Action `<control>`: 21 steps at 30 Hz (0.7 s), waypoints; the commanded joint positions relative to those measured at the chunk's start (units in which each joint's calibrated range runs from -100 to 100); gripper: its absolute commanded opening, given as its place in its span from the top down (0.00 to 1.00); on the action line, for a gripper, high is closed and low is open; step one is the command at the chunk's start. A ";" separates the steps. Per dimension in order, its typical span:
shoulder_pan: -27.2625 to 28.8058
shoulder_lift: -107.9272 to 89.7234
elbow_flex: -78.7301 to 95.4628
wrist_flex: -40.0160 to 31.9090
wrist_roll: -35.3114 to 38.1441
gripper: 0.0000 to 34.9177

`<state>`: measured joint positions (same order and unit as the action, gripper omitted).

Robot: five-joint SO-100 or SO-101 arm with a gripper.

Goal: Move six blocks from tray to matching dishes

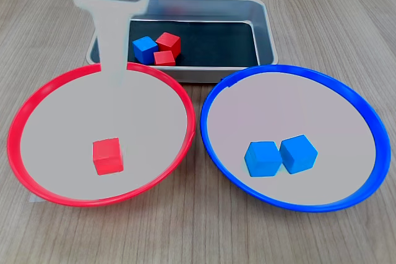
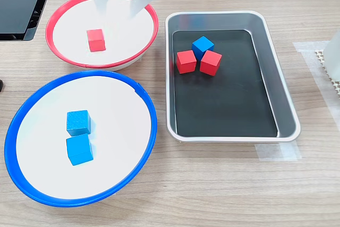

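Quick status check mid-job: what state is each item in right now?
Tray: holds three blocks, clustered at one end.
Red blocks in tray: two, not yet moved.
Blue block in tray: one, touching both red ones.
Red dish: holds one red block.
Blue dish: holds two blue blocks, side by side.
End effector: open, empty, above the red dish.

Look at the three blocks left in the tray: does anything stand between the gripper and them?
Nothing visible does. The gripper hangs open and empty over the red-rimmed dish. The tray lies open from above, only its low wall between. The blue block touches both red blocks, so grasping one may nudge its neighbours.
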<state>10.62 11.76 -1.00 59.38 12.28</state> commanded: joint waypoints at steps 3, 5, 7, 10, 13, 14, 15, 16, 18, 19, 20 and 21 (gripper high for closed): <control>4.02 -15.99 13.33 11.40 10.26 0.99; 5.90 -18.97 18.16 13.05 13.58 0.99; 7.59 -21.02 22.25 12.80 15.82 0.99; 10.51 -23.66 29.90 9.58 18.51 0.94; 11.64 -24.00 34.00 6.86 18.02 0.65; 11.83 -23.83 34.45 6.36 17.14 0.61; 12.02 -23.49 34.91 6.20 15.78 0.60; 12.20 -23.15 35.18 6.45 14.51 0.58; 12.20 -22.72 35.91 7.11 13.24 0.46; 12.11 -22.55 36.18 7.19 12.89 0.40; 11.64 -22.47 36.36 7.19 12.70 0.37; 11.26 -22.38 36.55 6.86 12.45 0.39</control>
<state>22.12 -10.23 35.39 66.56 26.06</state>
